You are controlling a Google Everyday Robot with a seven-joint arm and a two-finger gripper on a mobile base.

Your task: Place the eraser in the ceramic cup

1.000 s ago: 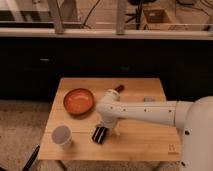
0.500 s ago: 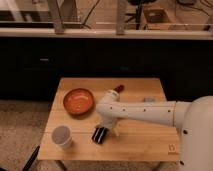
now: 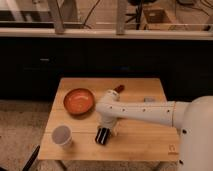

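Observation:
The white ceramic cup (image 3: 62,136) stands near the front left corner of the wooden table (image 3: 145,145). My white arm reaches in from the right across the table. My gripper (image 3: 103,136) is at the table's front middle, to the right of the cup, pointing down at the table top. A dark black shape sits at its tip; I cannot tell whether that is the eraser or the fingers. The eraser does not show apart from that.
A wide orange bowl (image 3: 79,101) sits at the left middle of the table, behind the cup. A small dark red item (image 3: 118,89) lies at the back middle. A small blue-grey pad (image 3: 149,100) lies at the right. A dark cabinet wall stands behind.
The gripper has stayed at about the same spot in front of the bowl, perhaps a little lower. The cup and bowl have not moved.

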